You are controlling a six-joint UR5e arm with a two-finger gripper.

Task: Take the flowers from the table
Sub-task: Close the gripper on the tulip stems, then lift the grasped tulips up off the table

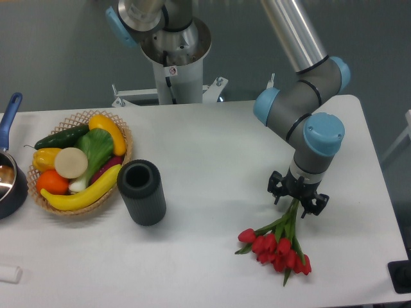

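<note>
A white table with rounded corners fills most of the view, with the grey-and-blue arm reaching down over its right side from the far edge. At the far left a woven basket holds a banana, a cucumber, a yellow pepper, an orange and other produce. Just right of it stands a dark cylindrical cup, upright with its mouth open. A dark pan with a blue handle sits at the left edge. The flowers, red tulips on thin green stems, lie on the near right of the table, blooms toward the near edge. The gripper sits over the far ends of the stems, which run up between its black fingers; whether it grips them cannot be told.
</note>
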